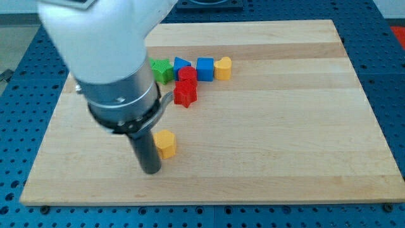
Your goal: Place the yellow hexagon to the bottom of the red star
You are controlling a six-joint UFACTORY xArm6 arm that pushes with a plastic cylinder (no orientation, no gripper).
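Your board is pale wood with lengthwise grain, sitting on a blue perforated bench.

Your arm ends in a plain dark rod, no gripper, nothing held. My tip rests on the wood, just left of the yellow hexagon and touching or nearly touching its lower left side; you cannot tell which at this angle.

The yellow hexagon is a small, matte, faceted block, alone in the board's lower left part. The red star lies well apart from it, toward the view's top and slightly right.

Cluster near the view's top: a green star, a blue triangle, a blue cube and a yellow heart, in a row left to right. A second red block, shape unclear, sits between that row and the red star, touching or nearly touching it.

Bare wood lies between the hexagon and the red star. The whole right half of the board is open. The hexagon stands near the bottom edge, with some margin.
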